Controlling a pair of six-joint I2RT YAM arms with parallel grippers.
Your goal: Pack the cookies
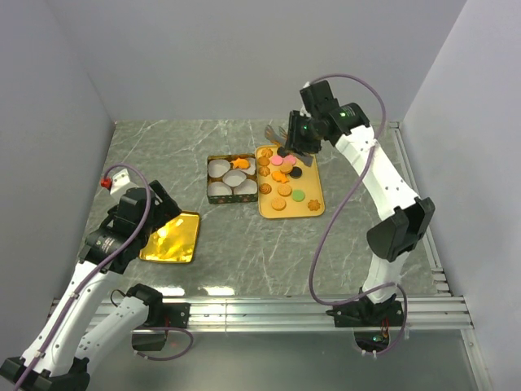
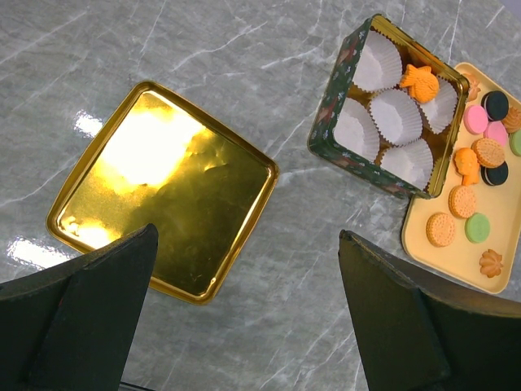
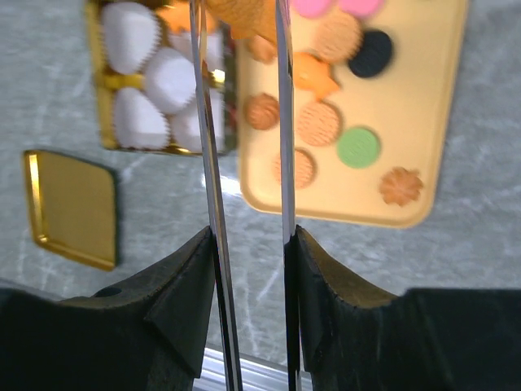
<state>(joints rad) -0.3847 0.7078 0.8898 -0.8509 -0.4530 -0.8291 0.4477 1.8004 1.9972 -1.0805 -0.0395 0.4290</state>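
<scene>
Cookies are laid mostly on the yellow tray, which is placed just beside the open tin on the desk. At least one orange fish-shaped piece is already seen on the white paper cups inside the tin. One golden-brown cookie seems to be clamped between the two thin blades of the right pincer, above the border of tray and tin. The left pincer is spread wide with nothing in it and is held over the desk near the gold lid.

The hold is judged to be weak. The biscuit seems to be pressed only between smooth narrow blades, so it can be turned or dropped, and it can be cracked if more pressure is given. If it is released too high or off centre, it may be bounced from the light cup onto the desk, or the cup may be pushed aside.

The cookies are small, flat and dry-looking. They are mostly orange, round or flower-shaped, with a few pink, green and black ones.
</scene>
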